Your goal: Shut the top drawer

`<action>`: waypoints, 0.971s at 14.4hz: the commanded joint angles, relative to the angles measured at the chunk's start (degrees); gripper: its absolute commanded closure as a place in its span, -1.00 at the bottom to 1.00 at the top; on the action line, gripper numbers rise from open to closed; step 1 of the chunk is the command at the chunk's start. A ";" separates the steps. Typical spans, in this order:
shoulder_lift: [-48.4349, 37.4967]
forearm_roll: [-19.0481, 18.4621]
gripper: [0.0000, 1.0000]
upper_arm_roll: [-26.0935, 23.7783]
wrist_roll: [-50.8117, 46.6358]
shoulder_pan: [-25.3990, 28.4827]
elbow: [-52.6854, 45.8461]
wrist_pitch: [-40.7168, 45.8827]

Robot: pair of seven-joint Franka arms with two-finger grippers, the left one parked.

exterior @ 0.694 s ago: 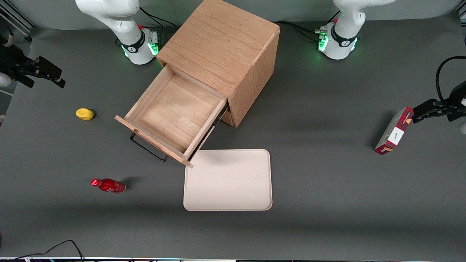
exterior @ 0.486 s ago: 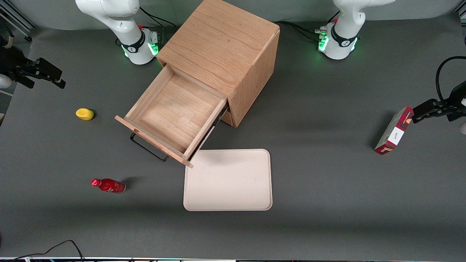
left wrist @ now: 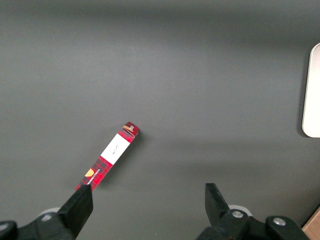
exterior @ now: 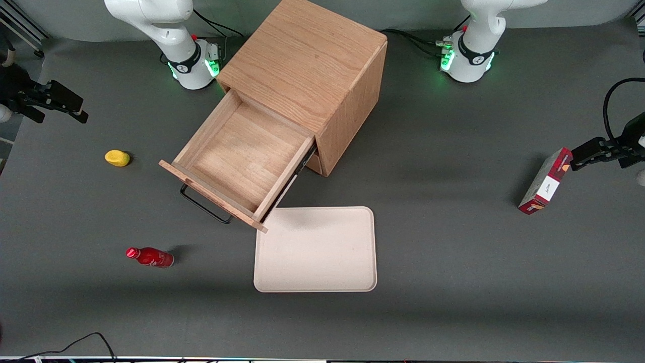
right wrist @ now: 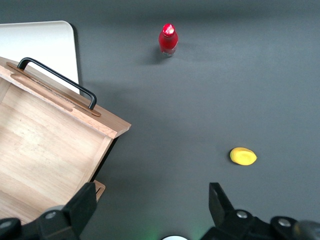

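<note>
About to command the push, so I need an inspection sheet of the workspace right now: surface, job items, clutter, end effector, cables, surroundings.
Surface: dark grey table, flat mat.
Job's things: top drawer pulled far out of the oak cabinet, nothing inside; black wire handle free.
Clutter: beige tray just beside the drawer's front corner; red bottle standing upright; yellow lemon-like object; red plaid box toward the parked arm's end.
End effector: open, holding nothing, at the working arm's end, well away from the handle.
Cables: black cable at the table edge nearest the front camera.
Surroundings: two white robot arm bases with green lights at the back of the table; metal frame at the back corners.
</note>
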State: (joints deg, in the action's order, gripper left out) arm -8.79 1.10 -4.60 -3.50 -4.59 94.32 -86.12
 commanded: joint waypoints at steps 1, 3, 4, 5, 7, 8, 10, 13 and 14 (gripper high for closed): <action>0.88 0.22 -1.00 -0.15 0.61 -0.25 -2.20 1.48; 0.96 0.13 -1.00 -0.24 0.25 0.27 -2.21 1.48; 0.88 0.13 -1.00 -0.24 0.17 0.10 -2.12 1.48; 0.96 0.13 -1.00 -0.33 0.16 0.19 -2.21 1.48; 0.97 0.31 -1.00 -0.24 0.17 -0.16 -3.08 1.57; 0.97 0.39 -1.00 -0.15 0.95 -0.33 -3.00 2.09; 0.88 0.48 -1.00 -0.15 1.22 -0.25 -3.35 4.11; 1.40 0.74 -1.00 -0.24 2.62 0.28 -4.23 4.29; 1.75 0.75 -1.00 -0.24 4.10 0.37 -5.19 4.38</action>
State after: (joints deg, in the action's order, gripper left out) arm -8.55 1.10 -4.92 -2.22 -4.52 92.11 -83.11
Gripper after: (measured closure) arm 0.000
